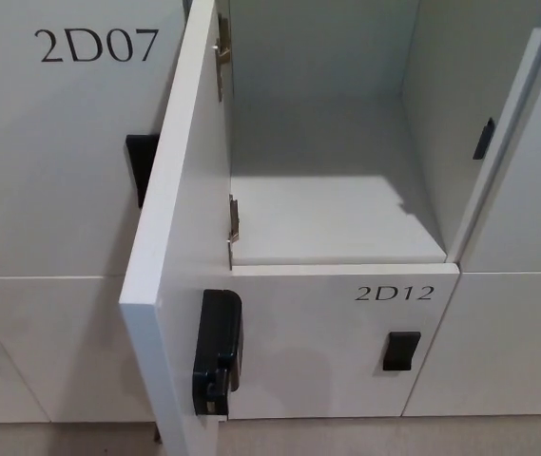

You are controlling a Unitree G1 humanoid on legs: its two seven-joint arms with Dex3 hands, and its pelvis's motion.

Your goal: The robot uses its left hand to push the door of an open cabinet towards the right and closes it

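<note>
At nine o'clock of the bare cabinet (337, 228), its white door (180, 247) stands wide open. A black latch (217, 351) sits at the door's six o'clock edge. Neither robot hand shows, so their fingers cannot be judged.

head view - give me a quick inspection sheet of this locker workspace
surface: pale floor below the lockers, bare where it shows
job's things: cabinet door wide open, hinged on the left, edge toward the camera; black latch on its inner face; two hinges; open compartment holds nothing
clutter: nothing seen
hands: neither robot hand in view
cables: nothing seen
surroundings: closed white lockers, 2D07 at upper left, 2D12 below the opening with a black handle; a black strike plate on the right frame
</note>
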